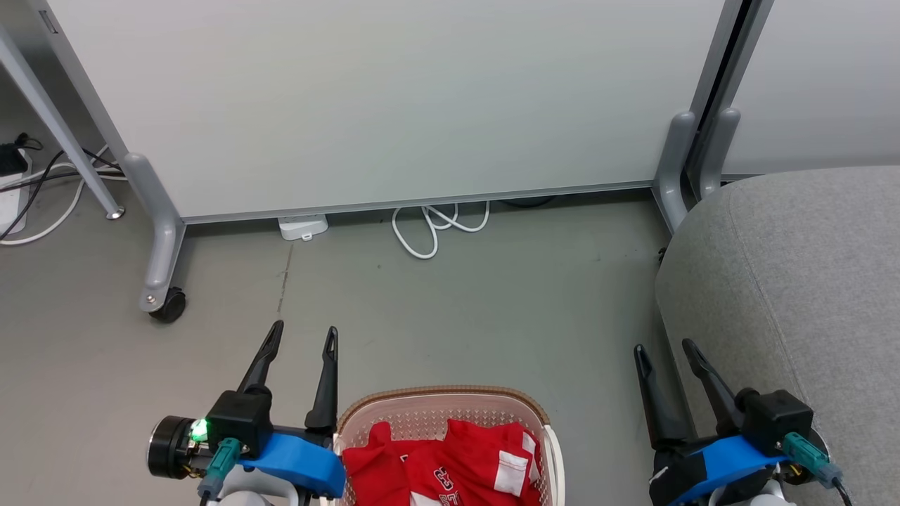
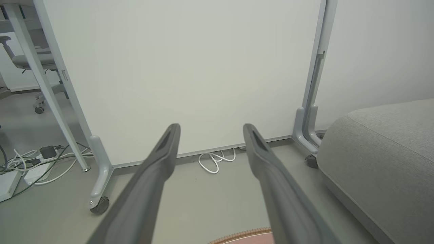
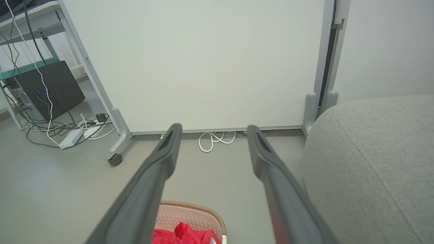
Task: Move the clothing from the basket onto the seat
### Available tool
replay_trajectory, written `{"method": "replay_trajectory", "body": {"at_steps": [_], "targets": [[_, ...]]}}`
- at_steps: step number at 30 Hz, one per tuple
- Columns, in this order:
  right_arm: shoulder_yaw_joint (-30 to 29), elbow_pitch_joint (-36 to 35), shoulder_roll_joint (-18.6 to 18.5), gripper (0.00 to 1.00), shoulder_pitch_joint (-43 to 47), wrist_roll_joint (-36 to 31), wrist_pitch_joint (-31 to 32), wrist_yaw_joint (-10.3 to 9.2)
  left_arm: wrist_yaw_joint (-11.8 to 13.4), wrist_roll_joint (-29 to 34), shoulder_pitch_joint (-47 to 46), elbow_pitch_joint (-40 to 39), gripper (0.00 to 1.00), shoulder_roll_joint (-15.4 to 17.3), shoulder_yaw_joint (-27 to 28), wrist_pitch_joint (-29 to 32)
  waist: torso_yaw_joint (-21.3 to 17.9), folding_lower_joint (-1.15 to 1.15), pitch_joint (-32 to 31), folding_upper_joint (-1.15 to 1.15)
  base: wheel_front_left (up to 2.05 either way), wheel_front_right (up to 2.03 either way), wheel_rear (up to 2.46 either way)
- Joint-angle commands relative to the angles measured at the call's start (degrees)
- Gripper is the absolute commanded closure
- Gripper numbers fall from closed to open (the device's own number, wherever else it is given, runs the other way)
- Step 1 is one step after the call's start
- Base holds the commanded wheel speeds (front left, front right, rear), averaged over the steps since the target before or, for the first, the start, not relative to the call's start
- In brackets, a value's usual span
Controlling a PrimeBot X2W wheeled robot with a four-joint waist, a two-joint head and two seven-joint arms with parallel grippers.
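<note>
Head view is showing the left tool [image 1: 304, 327] hanging at the lower left, its two long dark fingers standing apart and gripping nothing, tips pointing up the picture over the grey floor [image 1: 492, 302]. A green light is glowing on the wrist behind it, and the blue mount under the fingers is sitting just beside the left rim of the basket [image 1: 443, 390]. The right tool [image 1: 663, 346] is hanging at the lower right, its fingers likewise spread and empty, in the gap between the basket and the seat [image 1: 808, 281], nearer to the seat's rounded front edge.

Both wrist views are confirming this, each pair of fingers showing as a wide V with the white panel between the tips.

The basket is standing on the floor between the two tools, its near part cut off by the bottom edge of the head view. The clothing [image 1: 478, 457] is lying crumpled inside it, bright red with white trim patches and a bit of black-and-white lettering peeking out at the bottom edge. The right wrist view is catching the basket's far rim and a red fold of the clothing low between its fingers.

The seat is filling the right side, light grey fabric with a seam line running along it, well apart from the clothing.

Farther off, a white panel [image 1: 387, 105] is standing on grey feet, one with a black wheel [image 1: 169, 306], and a white cable [image 1: 436, 225] is lying coiled on the floor at its base
</note>
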Motion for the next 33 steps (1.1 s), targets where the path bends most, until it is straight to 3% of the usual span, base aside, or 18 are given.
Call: {"method": "replay_trajectory", "body": {"at_steps": [1, 33], "targets": [[-0.2, 0.1, -0.4, 0.0, -0.2, -1.3, -0.5, 0.11, -0.1, 1.1, -0.9, 0.3, 0.0, -0.1, 0.0, -0.4, 0.0, 0.0, 0.0, 0.0, 0.0, 0.0, 0.0], [-3.8, 1.6, -0.3, 0.0, 1.0, -0.9, -0.6, 0.08, -0.6, -0.2, -1.0, 2.7, 0.0, -0.4, 0.7, -0.5, 0.2, 0.0, -0.2, 0.0, 0.0, 0.0, 0.0]]}}
